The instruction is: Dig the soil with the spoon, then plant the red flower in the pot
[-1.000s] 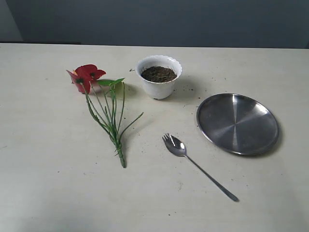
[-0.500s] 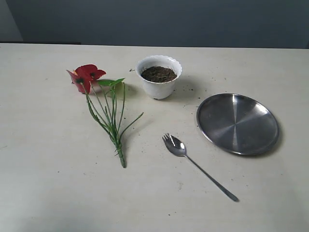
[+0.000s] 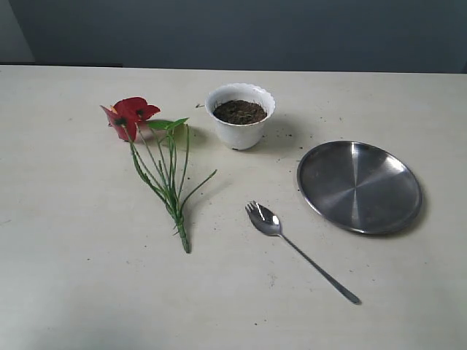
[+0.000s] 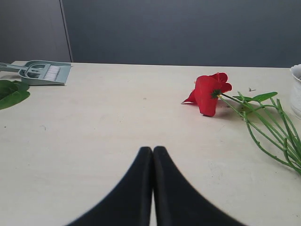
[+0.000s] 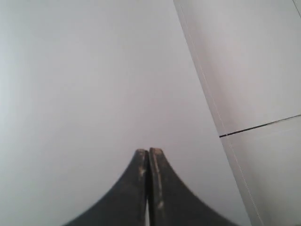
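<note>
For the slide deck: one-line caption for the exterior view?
Setup: red flower lies left of the pot of soil; spoon beside an empty steel plate; no arms in view.

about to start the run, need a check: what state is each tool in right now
Left tool: closed, holding nothing.
Right tool: closed, holding nothing.

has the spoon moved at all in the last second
No. The spoon lies at the same spot beside the steel plate, tines toward the pot.
</note>
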